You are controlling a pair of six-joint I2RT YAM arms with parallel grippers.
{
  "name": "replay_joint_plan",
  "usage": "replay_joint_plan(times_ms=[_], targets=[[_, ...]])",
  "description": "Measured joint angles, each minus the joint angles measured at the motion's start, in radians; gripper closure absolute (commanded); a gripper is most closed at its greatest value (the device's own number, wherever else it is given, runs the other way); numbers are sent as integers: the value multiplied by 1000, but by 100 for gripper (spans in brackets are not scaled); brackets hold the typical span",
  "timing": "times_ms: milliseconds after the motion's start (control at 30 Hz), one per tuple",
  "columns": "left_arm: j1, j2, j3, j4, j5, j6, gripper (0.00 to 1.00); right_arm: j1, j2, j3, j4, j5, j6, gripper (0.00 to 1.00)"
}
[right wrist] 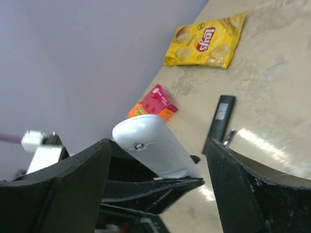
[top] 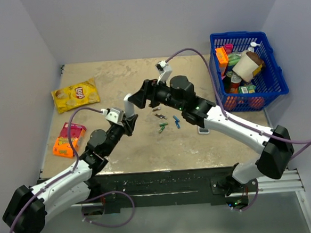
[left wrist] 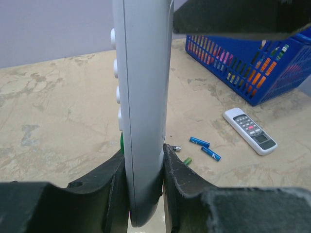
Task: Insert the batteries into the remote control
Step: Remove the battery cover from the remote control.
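Remote control (left wrist: 143,97) | left fingers (left wrist: 182,179) clamp base | right fingers (right wrist: 252,194) spread around tip

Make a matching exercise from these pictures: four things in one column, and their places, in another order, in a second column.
1. slim white bar-shaped remote
2. yellow chip bag
3. blue plastic basket
4. wider grey-white remote with dark buttons

A. far right of the table
B. clamped in the left gripper
C. far left of the table
D. flat on the table, near blue cylindrical cells

Pairs: 1-B, 2-C, 3-A, 4-D.
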Motion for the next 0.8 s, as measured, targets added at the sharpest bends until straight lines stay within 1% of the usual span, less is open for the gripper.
replay_joint_plan(times_ms=[33, 133, 267, 367, 400, 467, 533, 567, 800], targets=[[0, 0, 10, -20, 14, -5, 100, 0, -11, 0, -2, -7, -66, 13], [0, 0, 56, -81, 70, -12, 100, 0, -81, -14, -5, -41, -360, 11], [0, 0, 127, -148, 147, -34, 100, 0, -240, -97, 15, -122, -724, 11], [0, 0, 163, -194, 182, -59, 100, 0, -305, -126, 12, -205, -966, 12], [0, 0, 175, -214, 192, -70, 100, 1, -307, -126, 10, -225, -1014, 13], [0, 1, 197, -253, 207, -95, 100, 5, -301, -126, -3, -278, -1118, 18], [0, 2, 216, -293, 226, -118, 100, 5, -293, -126, -23, -319, -1189, 21], [0, 3, 224, -309, 233, -129, 100, 5, -290, -127, -29, -339, -1218, 22], [0, 5, 255, -377, 277, -183, 100, 5, -289, -128, -47, -414, -1325, 27]])
